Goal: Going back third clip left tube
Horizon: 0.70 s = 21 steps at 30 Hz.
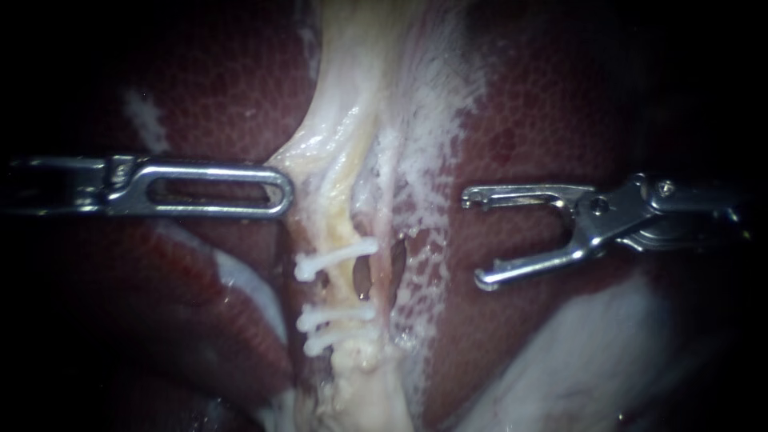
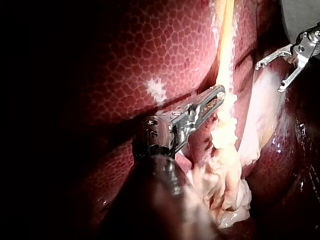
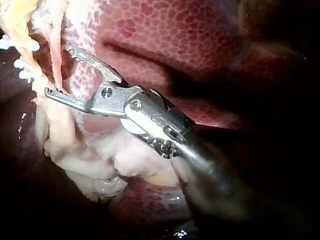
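Three white clips (image 1: pixel 336 258) are sitting across the left tube (image 1: pixel 342 216), near the middle of the liver (image 1: pixel 560 104), the lower two almost touching each other. The right instrument (image 1: pixel 472 238) is hanging over the liver's right half, apart from the tube. Its jaws are spread wide, with nothing between them and no clip loaded that I can see. The left instrument (image 1: pixel 280 190) is lying with its tip against the tube's left edge, above the clips. Whether it is gripping there I cannot tell.

As I judge it, the step in hand is drawing the right instrument back.

- **Snagging the film:** the spread tips are pointing at the frayed white film (image 1: pixel 424 240) beside the tube. If the instrument is leaving on a slant, a hooked tip could be catching that film, tugging the tube and loosening a clip.
- **Scraping the liver:** the lower jaw appears to be riding close to the liver, so a dip could be scraping the surface.
- **Stretching the tube:** any harder pull from the left instrument would be stretching the tube under the clips.
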Motion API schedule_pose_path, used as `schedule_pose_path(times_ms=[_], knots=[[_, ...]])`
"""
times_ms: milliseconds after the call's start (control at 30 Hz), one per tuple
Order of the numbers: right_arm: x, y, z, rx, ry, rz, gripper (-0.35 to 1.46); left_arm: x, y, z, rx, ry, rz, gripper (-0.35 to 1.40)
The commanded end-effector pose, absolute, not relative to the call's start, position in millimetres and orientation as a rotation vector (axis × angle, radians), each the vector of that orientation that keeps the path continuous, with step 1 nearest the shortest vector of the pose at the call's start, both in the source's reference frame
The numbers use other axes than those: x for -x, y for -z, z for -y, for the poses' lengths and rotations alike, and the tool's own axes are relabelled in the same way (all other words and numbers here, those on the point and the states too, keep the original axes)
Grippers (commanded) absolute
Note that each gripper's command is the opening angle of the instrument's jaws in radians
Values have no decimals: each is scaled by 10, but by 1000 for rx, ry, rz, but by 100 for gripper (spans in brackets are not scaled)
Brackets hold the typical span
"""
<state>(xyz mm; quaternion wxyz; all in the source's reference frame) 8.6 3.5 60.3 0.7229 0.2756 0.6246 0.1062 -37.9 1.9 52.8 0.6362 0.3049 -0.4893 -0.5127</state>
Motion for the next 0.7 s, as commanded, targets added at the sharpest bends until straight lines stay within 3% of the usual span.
schedule_pose_path(times_ms=[33, 700], knots=[[-86, -603, -34, -609, -233, -1379, 60, 380, -528, -19, -696, 1171, 1118, -35], [-83, -597, -30, -610, -232, -1380, 60, 412, -568, -14, -685, 1169, 1118, -35]])
